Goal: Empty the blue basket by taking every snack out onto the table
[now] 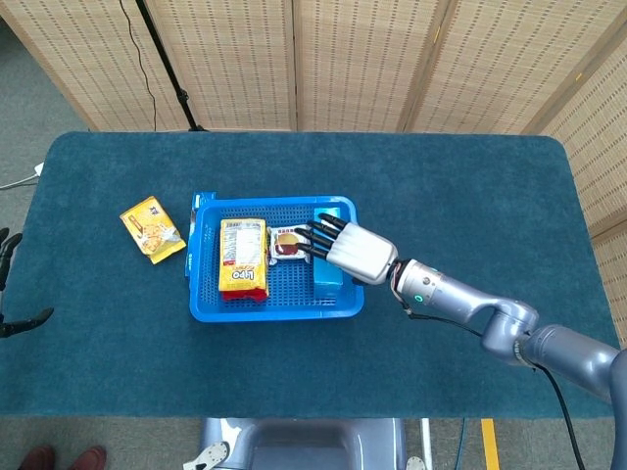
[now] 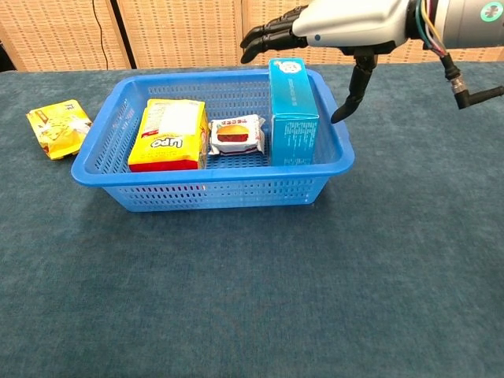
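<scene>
The blue basket [image 1: 276, 304] sits a little left of the middle of the dark teal worktop [image 1: 470, 186]. Three snacks lie inside it: a yellow packet [image 1: 243, 258] at the 9 o'clock side, a small wrapped cake [image 1: 286, 245] in the middle, and a light blue box [image 2: 292, 110] standing on its long edge against the 3 o'clock wall.

The right hand [image 1: 345, 248] hangs over the basket above the box, palm down, with its dark fingers [image 2: 264, 33] spread and pointing toward 9 o'clock and nothing held in them. In the chest view the thumb hangs down beside the box on its 3 o'clock side (it may be just clear of the basket rim, though the angle makes that hard to judge). The silver forearm runs off toward 4 o'clock.

A second yellow snack bag [image 1: 152, 229] lies on the worktop outside the basket, near its 10 o'clock corner and apart from it.

The left hand [image 1: 8, 284] shows only as a few dark fingertips at the left edge of the head view, well away from the basket; I cannot tell how it is set.
</scene>
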Controlling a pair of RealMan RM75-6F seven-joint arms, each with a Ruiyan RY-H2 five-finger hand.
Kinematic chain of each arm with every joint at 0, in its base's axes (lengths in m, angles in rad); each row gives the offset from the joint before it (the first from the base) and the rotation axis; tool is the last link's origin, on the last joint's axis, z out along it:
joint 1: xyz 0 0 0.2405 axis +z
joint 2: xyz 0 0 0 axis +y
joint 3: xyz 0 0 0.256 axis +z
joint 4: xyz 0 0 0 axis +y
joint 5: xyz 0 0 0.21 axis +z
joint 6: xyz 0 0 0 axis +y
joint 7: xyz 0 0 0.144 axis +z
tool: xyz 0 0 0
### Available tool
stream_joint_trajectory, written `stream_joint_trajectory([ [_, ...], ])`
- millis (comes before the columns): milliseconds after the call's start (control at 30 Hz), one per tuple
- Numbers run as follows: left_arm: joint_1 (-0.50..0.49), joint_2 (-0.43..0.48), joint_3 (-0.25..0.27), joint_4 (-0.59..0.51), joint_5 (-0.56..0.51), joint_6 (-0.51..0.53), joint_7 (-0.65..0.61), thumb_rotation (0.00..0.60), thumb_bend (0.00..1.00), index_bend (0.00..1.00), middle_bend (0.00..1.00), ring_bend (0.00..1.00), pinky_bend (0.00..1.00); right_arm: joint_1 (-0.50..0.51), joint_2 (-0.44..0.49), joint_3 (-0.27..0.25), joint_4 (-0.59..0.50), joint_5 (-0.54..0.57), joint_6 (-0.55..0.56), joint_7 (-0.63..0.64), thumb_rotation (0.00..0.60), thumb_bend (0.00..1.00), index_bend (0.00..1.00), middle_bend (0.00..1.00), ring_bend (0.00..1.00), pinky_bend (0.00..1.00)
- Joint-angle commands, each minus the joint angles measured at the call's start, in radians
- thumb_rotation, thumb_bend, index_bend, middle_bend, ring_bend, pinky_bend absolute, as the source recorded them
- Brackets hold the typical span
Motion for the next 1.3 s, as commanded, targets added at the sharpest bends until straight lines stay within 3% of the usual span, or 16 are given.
stream_joint_trajectory([
  [33, -0.004, -0.002, -0.006, 0.002, -0.007, -0.009, 0.004, 0.6, 0.0, 0.0, 0.0, 0.0, 0.0, 0.018, -0.014, -0.008, 0.012, 0.011, -0.015, -0.014, 0.6, 0.0, 0.11, 0.02, 0.0, 0.09],
  [300, -0.004, -0.004, -0.013, 0.004, -0.011, -0.022, 0.007, 0.6, 0.0, 0.0, 0.0, 0.0, 0.0, 0.055, -0.055, -0.017, 0.03, 0.028, -0.028, -0.056, 0.6, 0.0, 0.16, 0.07, 0.0, 0.14],
  [500, -0.003, 0.0, -0.018, 0.009, -0.015, -0.032, -0.007, 0.6, 0.0, 0.0, 0.0, 0.0, 0.0, 0.077, -0.099, 0.007, 0.058, 0.065, -0.018, -0.091, 0.6, 0.0, 0.17, 0.09, 0.0, 0.17],
  [833, 0.001, 0.006, -0.024, 0.011, -0.008, -0.039, -0.024, 0.6, 0.0, 0.0, 0.0, 0.0, 0.0, 0.117, -0.168, -0.004, 0.145, 0.127, -0.094, -0.166, 0.6, 0.0, 0.2, 0.13, 0.01, 0.2],
  [933, 0.003, 0.008, -0.026, 0.012, -0.009, -0.039, -0.031, 0.6, 0.0, 0.0, 0.0, 0.0, 0.0, 0.123, -0.182, -0.01, 0.159, 0.132, -0.092, -0.172, 0.6, 0.0, 0.28, 0.21, 0.08, 0.29],
  [1167, 0.006, 0.01, -0.026, 0.014, -0.004, -0.045, -0.041, 0.6, 0.0, 0.0, 0.0, 0.0, 0.0, 0.124, -0.217, -0.035, 0.182, 0.114, -0.034, -0.155, 0.6, 0.0, 0.59, 0.5, 0.35, 0.51],
  [1300, 0.009, 0.012, -0.027, 0.017, -0.003, -0.045, -0.05, 0.6, 0.0, 0.0, 0.0, 0.0, 0.0, 0.113, -0.215, -0.031, 0.189, 0.099, 0.057, -0.125, 0.6, 0.06, 0.64, 0.56, 0.4, 0.56],
])
